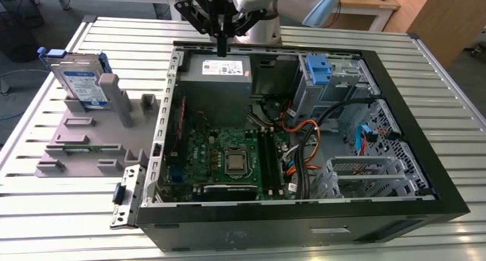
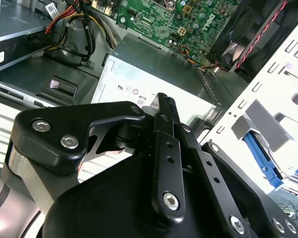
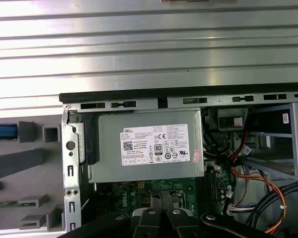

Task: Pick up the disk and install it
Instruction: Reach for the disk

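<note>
The disk [image 1: 82, 82] stands upright on edge in a grey holder [image 1: 79, 144] on the exterior view's left, outside the computer case; it is silver-grey with a white-and-blue label and blue rails. My gripper [image 1: 222, 47] hangs over the far wall of the case, above the power-supply box, well to the right of the disk in the exterior view. Its black fingers are pressed together with nothing between them. In the second wrist view the gripper [image 2: 163, 99] points at the box's white sticker. A blue edge [image 3: 2, 131] shows in the holder in the first wrist view.
The open computer case [image 1: 425, 175] holds a green motherboard [image 1: 227, 156], the grey power-supply box [image 3: 149, 146], orange and black cables [image 1: 308, 141] and metal drive bays with a bare blue clip [image 1: 319, 67]. All rest on a ribbed metal table [image 1: 61, 204].
</note>
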You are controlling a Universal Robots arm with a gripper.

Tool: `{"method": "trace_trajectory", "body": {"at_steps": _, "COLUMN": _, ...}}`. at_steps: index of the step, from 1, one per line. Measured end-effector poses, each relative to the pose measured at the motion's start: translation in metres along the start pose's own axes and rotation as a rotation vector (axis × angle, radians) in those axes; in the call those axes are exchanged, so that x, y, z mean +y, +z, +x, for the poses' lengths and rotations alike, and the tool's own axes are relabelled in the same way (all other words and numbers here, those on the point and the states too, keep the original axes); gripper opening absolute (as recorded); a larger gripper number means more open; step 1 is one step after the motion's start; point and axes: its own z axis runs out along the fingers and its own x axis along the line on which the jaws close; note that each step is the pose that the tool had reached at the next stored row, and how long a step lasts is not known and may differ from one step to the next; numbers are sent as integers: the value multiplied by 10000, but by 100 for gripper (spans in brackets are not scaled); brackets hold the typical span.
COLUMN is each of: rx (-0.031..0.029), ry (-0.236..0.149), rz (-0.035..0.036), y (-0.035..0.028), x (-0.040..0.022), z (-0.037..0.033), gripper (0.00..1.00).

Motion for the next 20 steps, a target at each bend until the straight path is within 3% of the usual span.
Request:
{"method": "trace_trajectory", "body": {"at_steps": 12, "rx": 0, "ry": 0, "rz": 1, "y": -3, "x": -8, "z": 104, "gripper": 11}}
{"method": "trace_trajectory", "body": {"at_steps": 20, "rx": 0, "ry": 0, "rz": 1, "y": -6, "x": -19, "z": 249, "gripper": 11}}
